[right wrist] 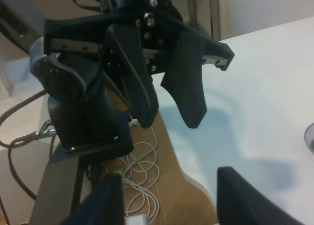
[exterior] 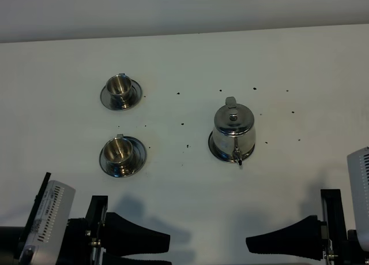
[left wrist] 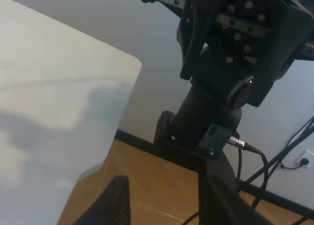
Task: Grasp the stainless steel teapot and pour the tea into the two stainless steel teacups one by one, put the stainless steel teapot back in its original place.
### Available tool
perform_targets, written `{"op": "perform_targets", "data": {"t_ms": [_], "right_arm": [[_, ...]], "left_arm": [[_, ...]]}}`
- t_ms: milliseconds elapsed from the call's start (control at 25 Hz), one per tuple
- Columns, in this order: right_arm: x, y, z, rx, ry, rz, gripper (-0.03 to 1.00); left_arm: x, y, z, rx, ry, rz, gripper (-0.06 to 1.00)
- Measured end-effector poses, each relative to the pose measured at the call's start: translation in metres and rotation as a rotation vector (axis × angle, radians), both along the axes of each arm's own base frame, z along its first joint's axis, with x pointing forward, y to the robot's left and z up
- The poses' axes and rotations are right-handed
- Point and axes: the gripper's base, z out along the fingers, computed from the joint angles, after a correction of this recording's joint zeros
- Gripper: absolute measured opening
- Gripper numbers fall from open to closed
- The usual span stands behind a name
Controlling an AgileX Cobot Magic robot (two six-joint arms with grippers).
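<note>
The stainless steel teapot (exterior: 233,126) stands upright with its lid on, right of the table's middle, spout toward the front edge. The two stainless steel teacups sit on saucers at the left, one farther back (exterior: 119,85) and one nearer (exterior: 119,150). My left gripper (exterior: 164,250) hovers at the front left, below the near cup, fingers pointing right. The right wrist view shows the left gripper (right wrist: 170,121) with its fingers apart and empty. My right gripper (exterior: 253,246) is at the front right, pointing left, well short of the teapot. Its fingers (right wrist: 245,198) stand partly open with nothing between them.
Small dark specks (exterior: 184,124) dot the white table (exterior: 300,68) between the cups and the teapot. The arms' white housings (exterior: 55,204) sit at both front corners. Beyond the table's front edge, the wrist views show wooden floor and loose cables (right wrist: 142,195).
</note>
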Motion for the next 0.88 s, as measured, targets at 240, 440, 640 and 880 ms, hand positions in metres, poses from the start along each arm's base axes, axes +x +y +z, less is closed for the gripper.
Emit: {"op": "perform_targets", "data": {"t_ms": [240, 440, 640, 880], "right_arm": [[0.0000, 0.0000, 0.0000, 0.000, 0.000, 0.000, 0.42], [0.0000, 0.0000, 0.0000, 0.000, 0.000, 0.000, 0.42], [0.0001, 0.0000, 0.0000, 0.000, 0.000, -0.001, 0.42], [0.0001, 0.0000, 0.0000, 0.000, 0.000, -0.001, 0.42]], "left_arm": [[0.0000, 0.0000, 0.0000, 0.000, 0.000, 0.000, 0.38], [0.0000, 0.0000, 0.0000, 0.000, 0.000, 0.000, 0.38], [0.0000, 0.0000, 0.0000, 0.000, 0.000, 0.000, 0.38], [0.0000, 0.0000, 0.0000, 0.000, 0.000, 0.000, 0.38]]}}
